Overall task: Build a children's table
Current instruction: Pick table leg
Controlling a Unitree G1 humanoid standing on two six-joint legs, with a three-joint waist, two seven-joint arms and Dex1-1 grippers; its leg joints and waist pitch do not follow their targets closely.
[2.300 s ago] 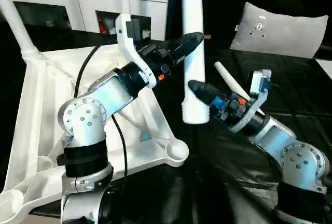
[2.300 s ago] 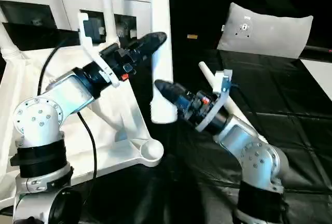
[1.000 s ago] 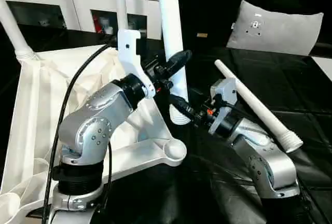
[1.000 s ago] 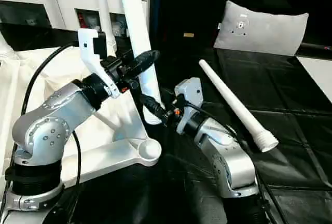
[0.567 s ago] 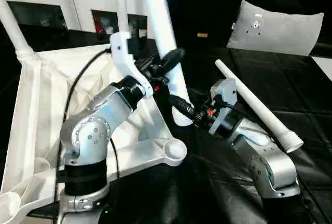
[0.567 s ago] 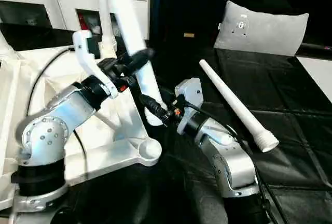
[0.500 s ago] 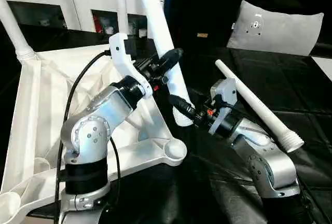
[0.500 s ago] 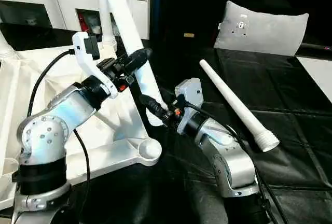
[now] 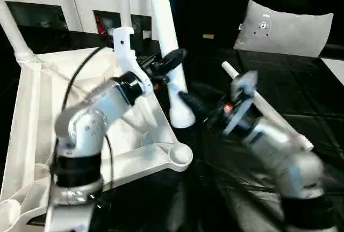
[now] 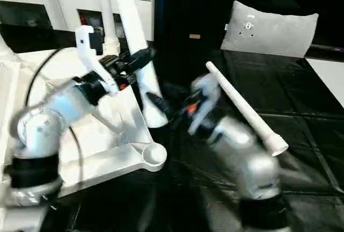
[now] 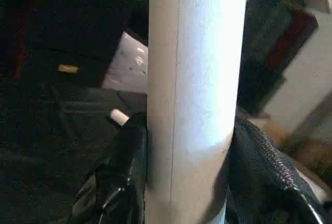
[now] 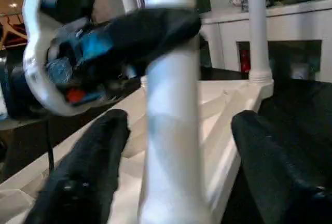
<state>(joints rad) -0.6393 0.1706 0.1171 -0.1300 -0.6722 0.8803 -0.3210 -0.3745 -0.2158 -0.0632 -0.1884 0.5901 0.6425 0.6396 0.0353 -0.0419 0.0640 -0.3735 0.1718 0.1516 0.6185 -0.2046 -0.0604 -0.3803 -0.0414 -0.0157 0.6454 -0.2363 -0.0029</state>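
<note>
Leaning near-upright — leg (image 9: 167, 44) (wide end down), left end effector (image 9: 171, 60) clamping it.

From my remote seat this looks like a home living room, I think: white cabinets (image 9: 64, 6) with dark glass doors, and a grey cushion (image 9: 285, 28) behind the black-covered floor (image 9: 301, 81).

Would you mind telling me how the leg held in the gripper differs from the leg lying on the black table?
The held leg stands nearly upright, tilted a little; the lying leg rests flat on the black table. The held leg is clamped by the left gripper, with the right gripper open around it; nothing grips the lying leg. The held leg hangs beside the tabletop; the lying one is further off. Both are white tapered tubes.
</note>
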